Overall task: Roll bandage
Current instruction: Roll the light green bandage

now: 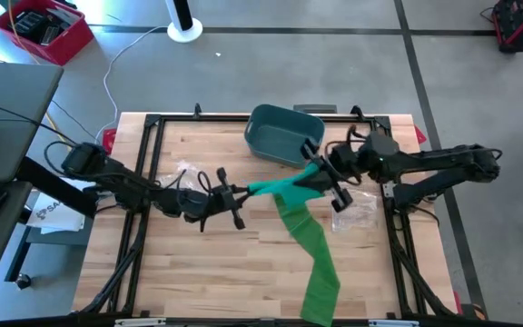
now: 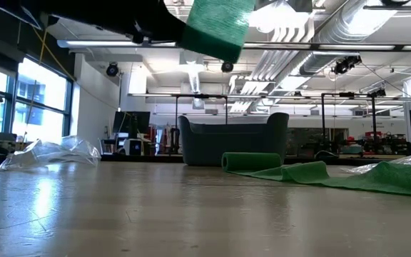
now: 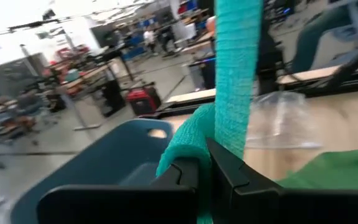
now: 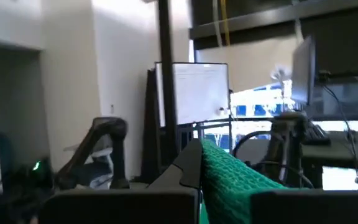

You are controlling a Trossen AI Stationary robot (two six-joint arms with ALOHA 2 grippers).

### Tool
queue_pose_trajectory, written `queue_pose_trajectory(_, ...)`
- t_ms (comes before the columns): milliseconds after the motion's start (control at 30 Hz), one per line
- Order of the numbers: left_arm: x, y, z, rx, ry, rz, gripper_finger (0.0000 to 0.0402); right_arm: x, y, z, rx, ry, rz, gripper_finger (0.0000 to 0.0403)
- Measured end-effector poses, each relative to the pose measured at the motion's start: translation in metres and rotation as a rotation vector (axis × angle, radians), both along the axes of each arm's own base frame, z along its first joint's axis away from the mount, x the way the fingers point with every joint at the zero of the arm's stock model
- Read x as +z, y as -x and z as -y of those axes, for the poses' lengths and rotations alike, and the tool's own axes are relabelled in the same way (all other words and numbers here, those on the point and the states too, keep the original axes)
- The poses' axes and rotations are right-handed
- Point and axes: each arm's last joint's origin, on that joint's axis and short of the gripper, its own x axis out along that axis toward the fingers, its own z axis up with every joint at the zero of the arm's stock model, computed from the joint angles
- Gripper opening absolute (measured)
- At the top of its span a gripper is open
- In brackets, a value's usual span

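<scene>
Green bandage: stretched mid-table, tail trailing to 6 o'clock off the table edge. Left gripper pinches a separate teal bandage's 9 o'clock end; right gripper pinches it at 3 o'clock. Advice: keep tension even and edges aligned while winding; avoid snagging the teal bin.

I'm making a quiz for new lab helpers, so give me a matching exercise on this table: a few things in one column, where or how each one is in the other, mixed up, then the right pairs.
Things:
1. left gripper
2. right gripper
3. teal bin
4. clear plastic wrapper

Places or states:
A. at the far edge of the table
B. shut on the end of the teal bandage
C. lying flat, beside the right arm
D. shut on the bandage near the bin

Pairs: 1-B, 2-D, 3-A, 4-C
</scene>
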Motion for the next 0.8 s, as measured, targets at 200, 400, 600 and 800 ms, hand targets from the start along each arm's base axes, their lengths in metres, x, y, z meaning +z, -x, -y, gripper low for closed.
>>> queue_pose_trajectory(200,-0.02,-0.013,0.007,-0.105,0.094,0.004,0.0003,-0.009,-0.01,0.034,-0.127,-0.137,-0.076,0.0)
queue_pose_trajectory(400,-0.026,-0.037,0.023,-0.264,0.155,0.005,0.0003,-0.029,-0.025,0.069,-0.214,-0.236,-0.172,0.0)
queue_pose_trajectory(600,-0.012,-0.052,0.046,-0.349,0.118,0.038,0.0003,-0.061,-0.045,0.08,-0.245,-0.256,-0.314,0.0)
queue_pose_trajectory(800,-0.007,-0.043,0.059,-0.269,0.073,0.036,0.0003,-0.078,-0.053,0.082,-0.268,-0.232,-0.395,0.0)
